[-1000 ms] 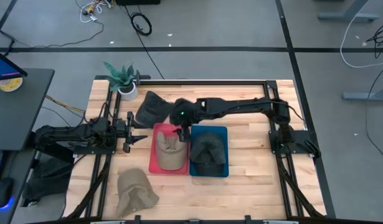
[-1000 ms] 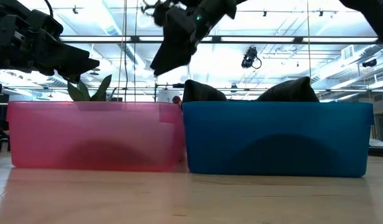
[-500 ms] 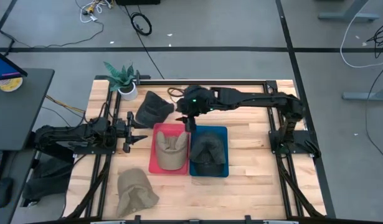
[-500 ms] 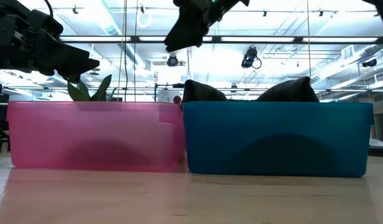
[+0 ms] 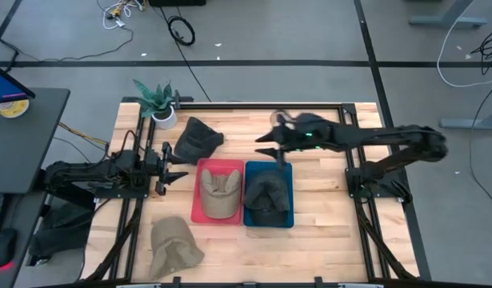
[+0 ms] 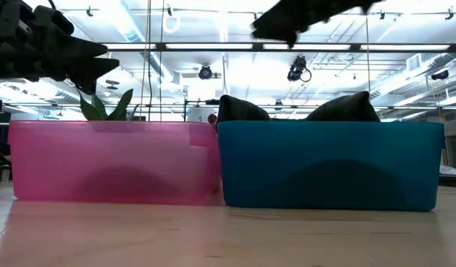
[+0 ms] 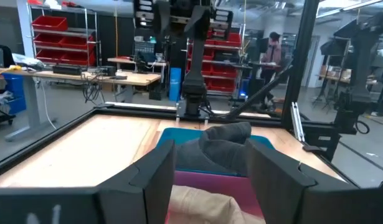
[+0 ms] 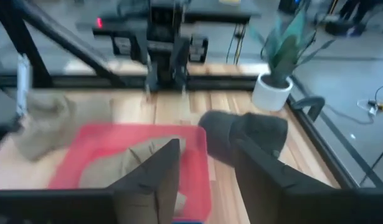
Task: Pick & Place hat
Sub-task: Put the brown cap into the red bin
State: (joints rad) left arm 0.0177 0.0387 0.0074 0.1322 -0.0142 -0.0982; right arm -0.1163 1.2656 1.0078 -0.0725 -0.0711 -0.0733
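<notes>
Four hats: two dark, one (image 5: 197,138) on the table (image 5: 326,196) beside the plant (image 5: 156,102), one (image 5: 266,193) in the blue bin (image 5: 286,170); two tan, one (image 5: 217,194) in the pink bin (image 5: 202,167), one (image 5: 174,245) loose. The right gripper (image 5: 266,136) hangs above the blue bin's far edge, fingers apart, empty. The left gripper (image 5: 177,168) waits beside the pink bin, fingers apart.

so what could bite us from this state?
1. The dark hat lies on the table outside both bins, by the plant; a reach for it could tip the pot.
2. The right gripper hangs open and empty above the blue bin, so that hat may have been let go short of it.
3. The tan hat near the front edge is unsorted, a long reach.
</notes>
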